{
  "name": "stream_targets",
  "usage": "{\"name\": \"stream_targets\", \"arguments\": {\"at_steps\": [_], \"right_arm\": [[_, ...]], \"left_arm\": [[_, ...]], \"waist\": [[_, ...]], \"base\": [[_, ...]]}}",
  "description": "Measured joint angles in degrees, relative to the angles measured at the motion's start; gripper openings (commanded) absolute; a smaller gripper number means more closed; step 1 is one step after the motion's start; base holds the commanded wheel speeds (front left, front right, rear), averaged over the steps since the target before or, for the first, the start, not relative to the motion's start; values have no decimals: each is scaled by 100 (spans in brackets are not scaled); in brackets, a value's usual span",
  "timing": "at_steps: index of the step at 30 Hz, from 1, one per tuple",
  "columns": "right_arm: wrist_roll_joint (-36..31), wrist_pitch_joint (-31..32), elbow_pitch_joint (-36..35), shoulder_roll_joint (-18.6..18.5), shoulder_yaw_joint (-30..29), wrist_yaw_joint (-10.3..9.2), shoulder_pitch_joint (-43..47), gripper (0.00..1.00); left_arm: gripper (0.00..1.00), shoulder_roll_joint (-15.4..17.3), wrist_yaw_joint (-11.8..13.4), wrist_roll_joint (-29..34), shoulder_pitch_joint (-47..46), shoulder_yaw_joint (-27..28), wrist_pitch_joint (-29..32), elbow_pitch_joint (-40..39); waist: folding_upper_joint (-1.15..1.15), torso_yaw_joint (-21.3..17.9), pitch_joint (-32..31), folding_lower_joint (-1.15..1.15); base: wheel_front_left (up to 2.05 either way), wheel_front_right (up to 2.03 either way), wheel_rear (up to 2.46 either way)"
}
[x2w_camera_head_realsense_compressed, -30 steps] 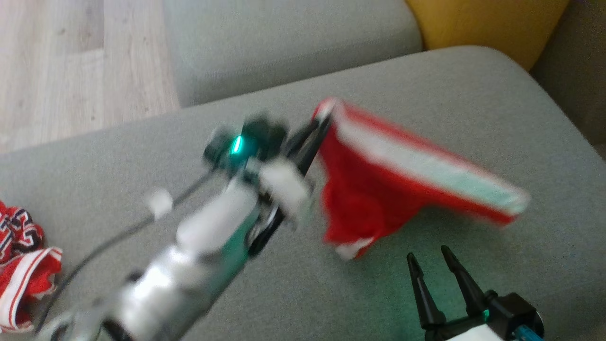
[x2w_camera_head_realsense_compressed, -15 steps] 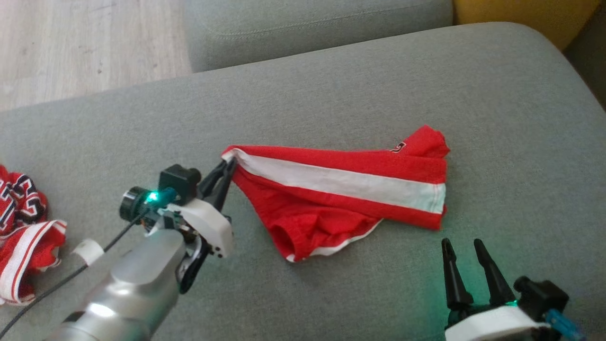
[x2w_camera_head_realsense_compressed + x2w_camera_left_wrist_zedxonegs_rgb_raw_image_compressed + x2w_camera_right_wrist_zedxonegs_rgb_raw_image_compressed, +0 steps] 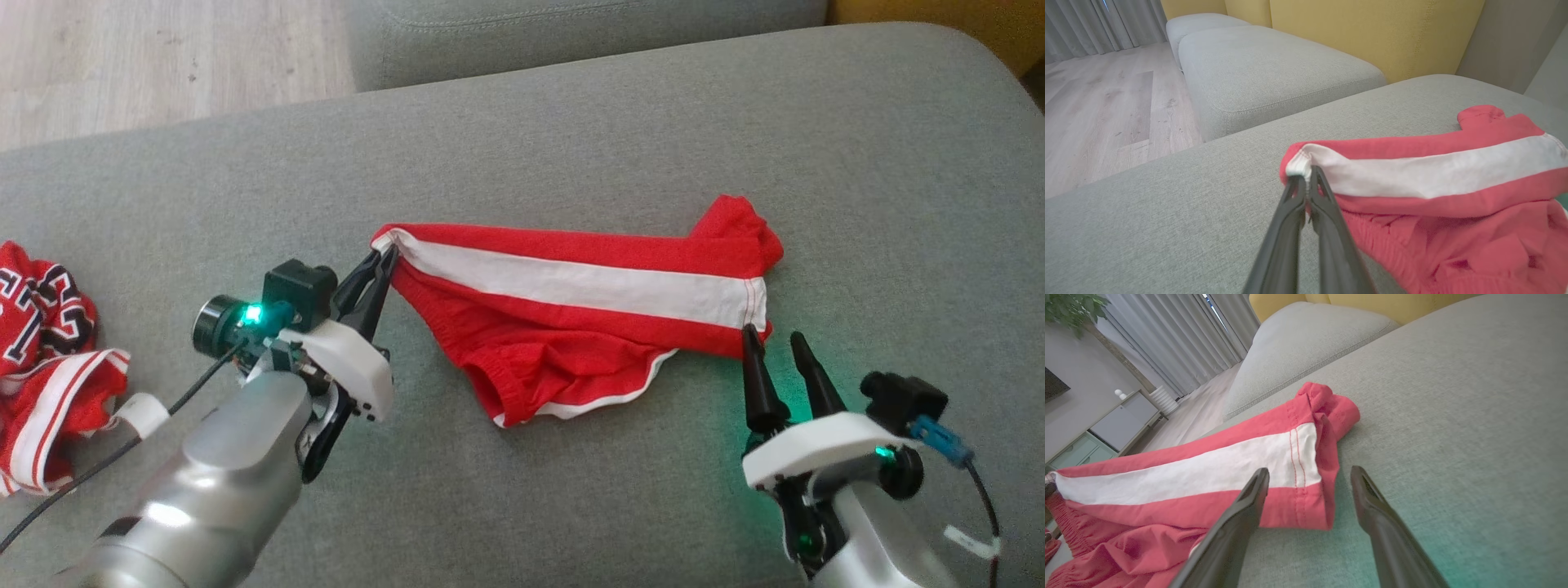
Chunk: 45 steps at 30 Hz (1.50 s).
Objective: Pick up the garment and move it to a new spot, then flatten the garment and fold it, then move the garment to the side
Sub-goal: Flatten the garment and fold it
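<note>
Red cloth with one broad white stripe, the garment (image 3: 588, 310) lies stretched on the grey sofa cushion (image 3: 571, 506), and its long axis runs almost straight from one pair of jaws to the other. The left gripper (image 3: 384, 261) has its jaws closed tight on the near end of the stripe, at the corner of the cloth; in the left wrist view the white edge sits pinched at the very tips, and the rest of the garment spreads away ahead of them and to their right side. The right gripper (image 3: 771, 351) stands with its jaws wide apart and holds nothing. The far hem, where the stripe ends, lies just in front of these jaws: in the right wrist view one finger (image 3: 1249, 506) is over the lower red band, the other finger is over bare cushion, and the hem corner falls between them. Whether a fingertip already touches the cloth I cannot tell. I judge that the coming move belongs to the right arm, which is the nearer one to this free end: go a little forward and close on the hem corner, so both arms can pull along the stripe and flatten the bunched lower part. Another red cloth (image 3: 49, 359) lies well apart, beyond the left arm.
</note>
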Motion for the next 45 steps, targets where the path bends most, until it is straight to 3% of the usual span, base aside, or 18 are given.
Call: {"name": "stream_targets", "arguments": {"at_steps": [15,16,17,18,19,30,39,45], "right_arm": [[756,1,996,-201,793,0,-990,98],[802,3,1022,-205,855,0,-1024,77],[839,4,1044,-210,892,0,-1060,49],[910,5,1070,-222,940,0,-1105,35],[965,5,1071,-247,1002,0,-1138,1],[834,5,297,-662,776,0,-1610,0],[600,5,34,-1250,526,0,-3699,0],[193,1,-287,-1380,-202,0,-5092,0]], "left_arm": [[0,-129,-103,223,-76,158,-1,58],[0,-132,-121,253,-76,166,-1,66],[0,-136,-147,260,-77,175,-1,70],[0,-144,-148,260,-77,187,-1,75],[0,-149,-149,263,-77,202,-1,79],[0,-99,-148,835,-497,486,-1,-194],[0,49,-8,1735,-2368,1319,-35,-843],[0,41,-103,2281,-3335,2127,-52,-1282]], "waist": [[0,161,142,-1],[0,170,147,0],[0,180,151,0],[0,190,153,-1],[0,199,153,0],[0,196,209,-1],[0,144,720,0],[0,72,1287,1]], "base": [[0,0,0],[0,0,0],[0,0,0],[0,0,0],[0,0,0],[0,0,0],[0,0,0],[0,0,0]]}}
